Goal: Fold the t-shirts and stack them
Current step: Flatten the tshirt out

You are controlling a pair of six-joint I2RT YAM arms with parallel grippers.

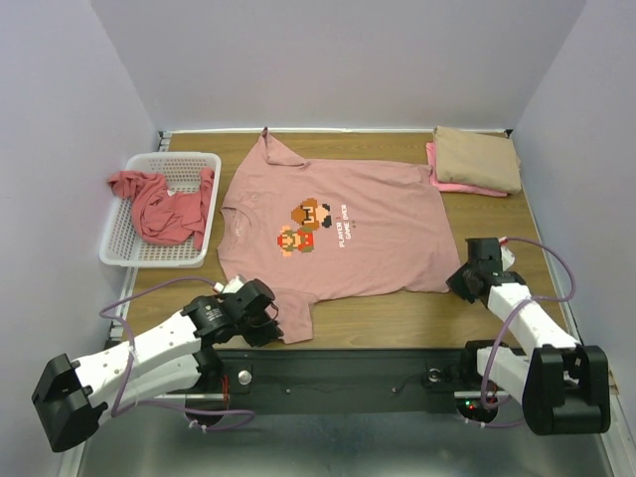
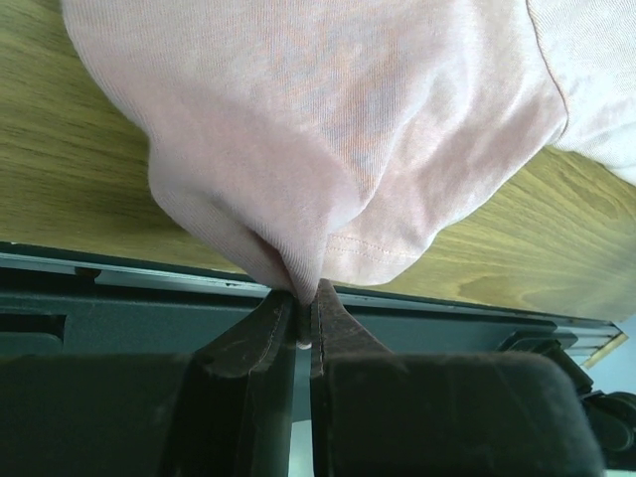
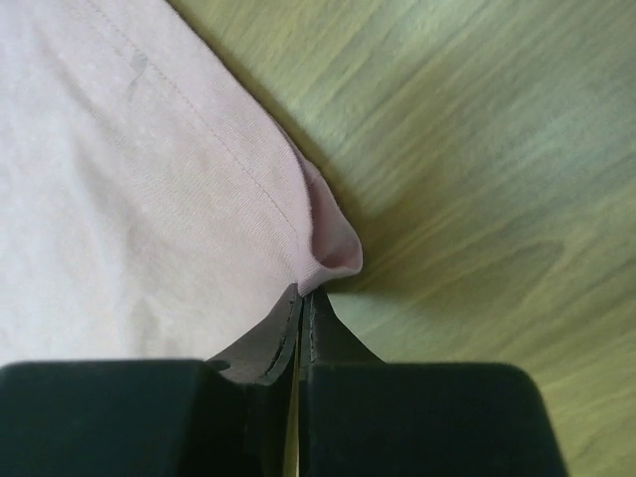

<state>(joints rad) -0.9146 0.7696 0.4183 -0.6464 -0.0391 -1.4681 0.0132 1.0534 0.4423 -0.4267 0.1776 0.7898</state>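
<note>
Cloth of the dusty-pink pixel-print t-shirt (image 1: 338,224) sits clamped in left pincer (image 2: 303,295) and right pincer (image 3: 302,296) by the near edge of the bench (image 1: 397,316); best lift both evenly.

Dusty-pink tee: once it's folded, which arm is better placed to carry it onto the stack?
Likely right. The tan tee on the bright pink tee lies in the far right corner, the right claw's side; that claw grips the dusty-pink tee's near hem corner. The left claw grips the sleeve, farther away.
</note>
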